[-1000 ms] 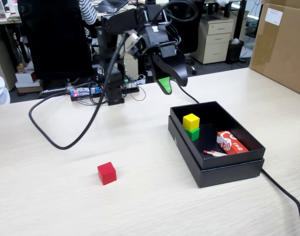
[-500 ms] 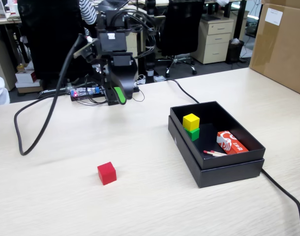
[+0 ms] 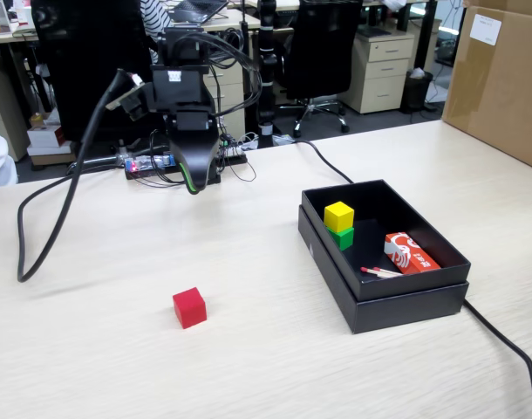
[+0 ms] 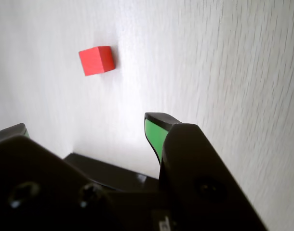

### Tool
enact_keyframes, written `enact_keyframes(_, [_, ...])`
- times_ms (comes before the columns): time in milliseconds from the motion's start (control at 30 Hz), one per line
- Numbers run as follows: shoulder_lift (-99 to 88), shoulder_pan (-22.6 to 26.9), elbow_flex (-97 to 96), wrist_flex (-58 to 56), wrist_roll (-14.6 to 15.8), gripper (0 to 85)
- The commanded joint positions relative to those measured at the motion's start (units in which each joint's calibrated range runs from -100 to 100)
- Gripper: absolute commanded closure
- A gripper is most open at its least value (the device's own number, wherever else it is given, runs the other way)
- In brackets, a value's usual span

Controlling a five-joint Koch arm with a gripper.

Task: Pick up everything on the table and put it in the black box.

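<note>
A red cube (image 3: 189,307) lies alone on the beige table (image 3: 118,358), front left of the black box (image 3: 405,301). It also shows in the wrist view (image 4: 96,60), ahead of the jaws. A yellow cube (image 3: 339,216) sits on top of a green cube (image 3: 343,236) inside the box, near its left wall. My gripper (image 3: 193,183) hangs above the table at the back, well behind the red cube. In the wrist view my gripper (image 4: 86,126) is open and empty, with its green-lined fingertips (image 4: 154,134) wide apart.
A red-and-white packet (image 3: 408,253) and a small stick (image 3: 381,272) lie in the box. A thick black cable (image 3: 48,244) loops over the left of the table, and another (image 3: 510,349) runs past the box. A brown carton (image 3: 501,83) stands at the back right.
</note>
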Motion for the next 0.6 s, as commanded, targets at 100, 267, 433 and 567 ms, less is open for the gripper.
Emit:
enact_keyframes(100, [6.21, -1.07, 4.97, 3.95, -1.22, 37.5])
enact_keyframes(267, [16.08, -1.76, 11.32, 5.59, -1.95, 37.8])
enact_keyframes(433, [30.08, -2.30, 21.38, 5.68, -2.88, 37.8])
enact_keyframes(567, [39.26, -2.49, 26.37, 5.68, -3.71, 37.9])
